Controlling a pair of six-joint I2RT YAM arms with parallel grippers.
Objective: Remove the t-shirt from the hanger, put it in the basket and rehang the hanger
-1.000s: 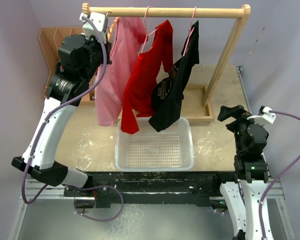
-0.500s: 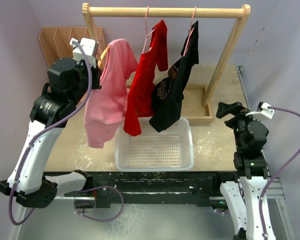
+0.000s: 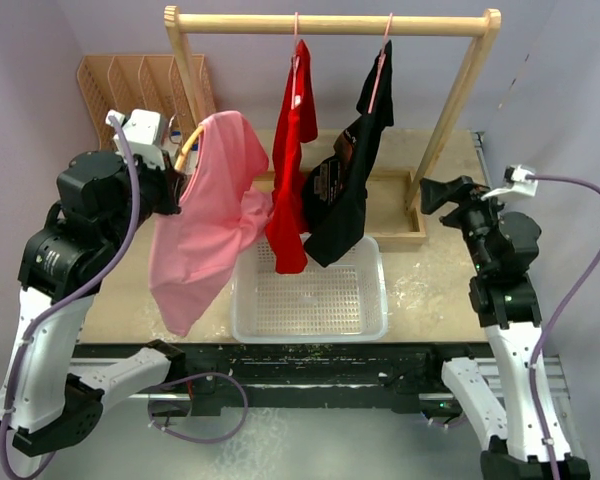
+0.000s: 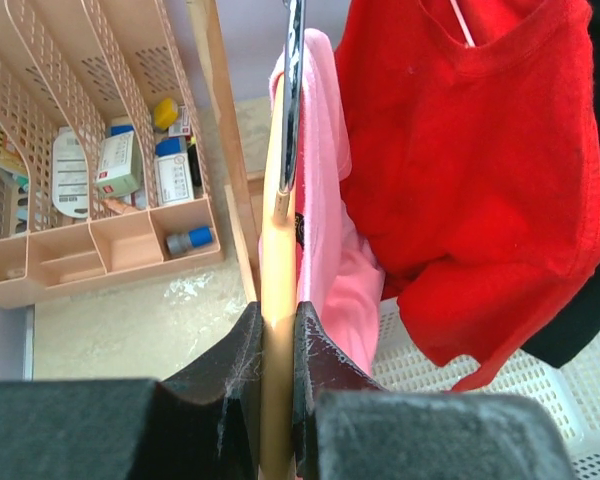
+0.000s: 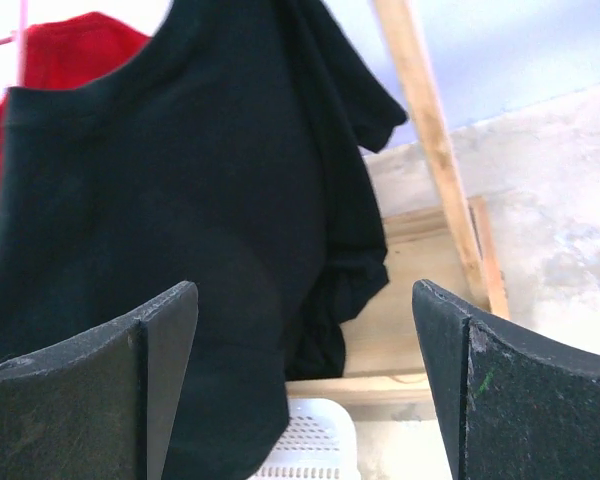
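Pink t-shirt [image 3: 205, 215] drapes its wooden hanger [image 4: 277, 300], which my left fingers [image 4: 230, 370] clamp tight, clear of the rail [image 3: 330, 22], presumably so the cloth can be stripped. My right fingers [image 5: 130, 400] gape wide and empty, facing the black shirt [image 5: 180, 200].

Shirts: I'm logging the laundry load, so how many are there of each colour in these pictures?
pink shirt: 1
red shirt: 1
black shirt: 1
Total: 3
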